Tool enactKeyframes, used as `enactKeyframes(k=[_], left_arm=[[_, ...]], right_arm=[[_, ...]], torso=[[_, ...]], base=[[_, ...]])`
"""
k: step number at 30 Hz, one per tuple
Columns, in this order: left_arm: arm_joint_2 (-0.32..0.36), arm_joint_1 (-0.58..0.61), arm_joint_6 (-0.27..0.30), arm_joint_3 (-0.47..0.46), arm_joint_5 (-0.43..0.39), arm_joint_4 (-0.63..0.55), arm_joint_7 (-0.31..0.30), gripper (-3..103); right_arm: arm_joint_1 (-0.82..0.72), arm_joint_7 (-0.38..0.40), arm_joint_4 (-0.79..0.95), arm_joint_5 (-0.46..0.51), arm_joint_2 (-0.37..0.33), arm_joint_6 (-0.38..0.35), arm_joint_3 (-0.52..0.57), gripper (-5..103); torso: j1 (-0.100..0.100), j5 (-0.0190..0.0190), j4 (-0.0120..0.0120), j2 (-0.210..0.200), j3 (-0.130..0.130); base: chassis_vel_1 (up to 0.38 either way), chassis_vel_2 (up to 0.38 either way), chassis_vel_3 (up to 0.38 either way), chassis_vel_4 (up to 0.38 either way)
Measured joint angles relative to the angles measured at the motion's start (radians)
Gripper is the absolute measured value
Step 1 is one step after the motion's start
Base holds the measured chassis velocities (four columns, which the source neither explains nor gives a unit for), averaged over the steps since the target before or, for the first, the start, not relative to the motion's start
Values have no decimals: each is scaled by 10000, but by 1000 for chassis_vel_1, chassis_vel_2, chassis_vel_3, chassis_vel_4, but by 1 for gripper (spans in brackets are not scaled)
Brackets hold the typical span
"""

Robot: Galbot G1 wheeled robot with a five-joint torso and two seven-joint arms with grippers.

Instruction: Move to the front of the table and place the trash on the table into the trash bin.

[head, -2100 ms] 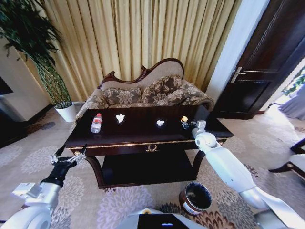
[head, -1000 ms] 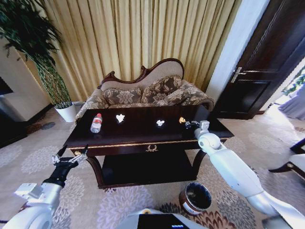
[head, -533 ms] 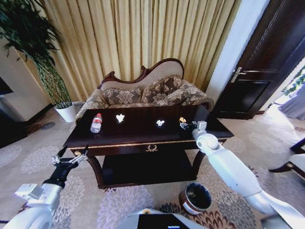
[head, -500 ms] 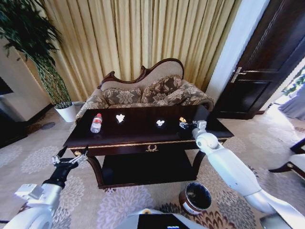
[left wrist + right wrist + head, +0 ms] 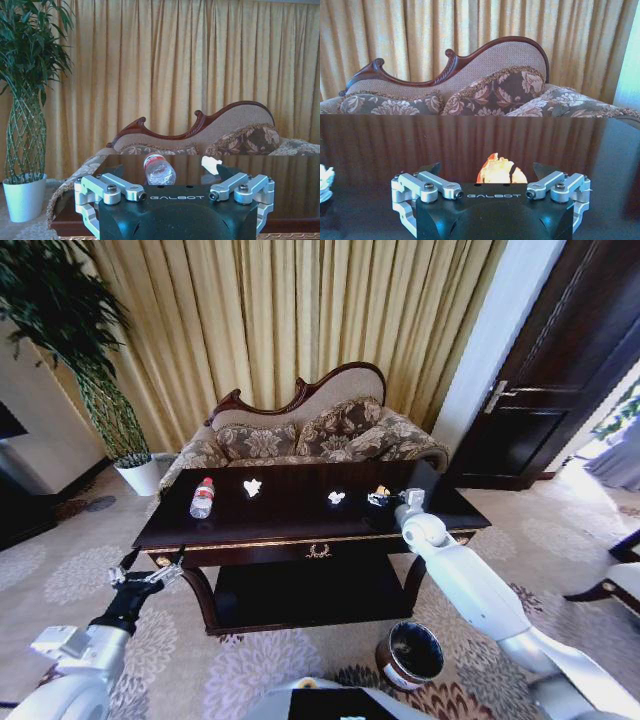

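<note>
Dark glossy wood with gold trim: the bench [image 5: 300, 515], squarely ahead and close, so both arms can reach over its front edge. Parked near enough for picking, judging by the right arm already across the top.

On the carpet below the front right corner, the trash bin [image 5: 410, 653], round, brown, black-lined, mouth up. Placed well for a short swing down from the right end of the bench.

Off the front left corner, hanging a little above top height, the left pincer [image 5: 150, 567], fingers spread, gripping nothing. Waiting, by the look of it, nearest the clear bottle [image 5: 202, 498] lying on its side towards the left edge, red cap pointing to the back.

Over the right part of the top, the right pincer [image 5: 378, 499], released and low, levelled at the tiny reddish-orange piece [image 5: 501, 171]. Seen from the right wrist, set between the spread fingertips or just ahead of them; contact impossible to tell. Probably lined up so a closing squeeze takes it from both sides.

Two white paper wads, untouched: one [image 5: 252, 486] near the back edge right of the bottle, one [image 5: 336, 497] mid-bench, just left of the right pincer.

Behind the back edge, a patterned sofa [image 5: 320, 435] and gold curtains [image 5: 300, 320]; beyond the left end, a tall plant [image 5: 70, 350] in a white pot [image 5: 140, 477]. None of it in the way; the bench's right front corner alone between piece and bin.
</note>
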Motion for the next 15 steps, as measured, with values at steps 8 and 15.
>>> enactKeyframes(k=[8, 15], left_arm=[[-94, 58, 0, 34, 48, 10, 11, 100], [-86, 5, -11, 73, 60, 69, 16, 100]], right_arm=[[90, -81, -400, -147, 87, 57, 0, 100], [117, -70, -618, -257, 115, 219, 1, 103]], torso=[[0, 0, -1, -1, 0], [0, 0, -1, -1, 1]], base=[[0, 0, 0, 0], [0, 0, 0, 0]])
